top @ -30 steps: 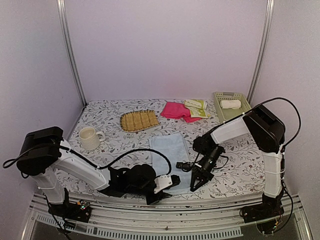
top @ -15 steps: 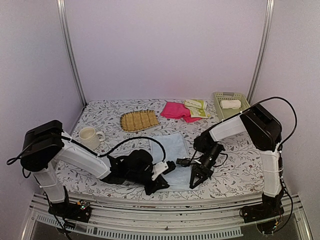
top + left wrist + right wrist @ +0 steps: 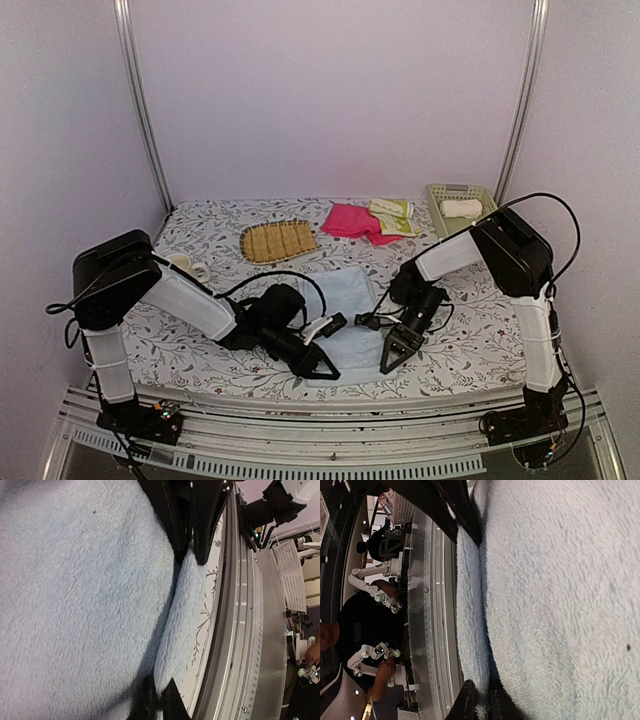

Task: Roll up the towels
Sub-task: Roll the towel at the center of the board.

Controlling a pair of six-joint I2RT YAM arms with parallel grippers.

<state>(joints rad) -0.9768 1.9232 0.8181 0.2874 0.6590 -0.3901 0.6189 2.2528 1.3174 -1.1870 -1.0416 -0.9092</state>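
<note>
A light blue towel (image 3: 350,295) lies flat near the table's front edge, and its near edge is raised into a narrow fold. My left gripper (image 3: 323,368) is shut on that fold at its left end, and my right gripper (image 3: 389,363) is slightly open around it at the right end. In the left wrist view, my left gripper (image 3: 160,681) pinches the fold of the light blue towel (image 3: 75,605). In the right wrist view, my right gripper (image 3: 481,685) is loosening around the light blue towel (image 3: 560,605). A pink towel (image 3: 350,220) and a pale yellow-green towel (image 3: 393,215) lie at the back. A rolled cream-white towel (image 3: 462,208) sits in the basket.
The pale green basket (image 3: 448,190) stands at the back right. A tan slatted mat (image 3: 278,240) lies at the back centre. A cream mug (image 3: 188,266) on the left is partly hidden behind my left arm. The table's metal front rail (image 3: 330,440) runs just beyond the towel's near edge.
My left gripper has closed on the blue towel's near edge and turned nearly in place. The right gripper has begun to open and shifted slightly. The near edge now stands as a fold.
</note>
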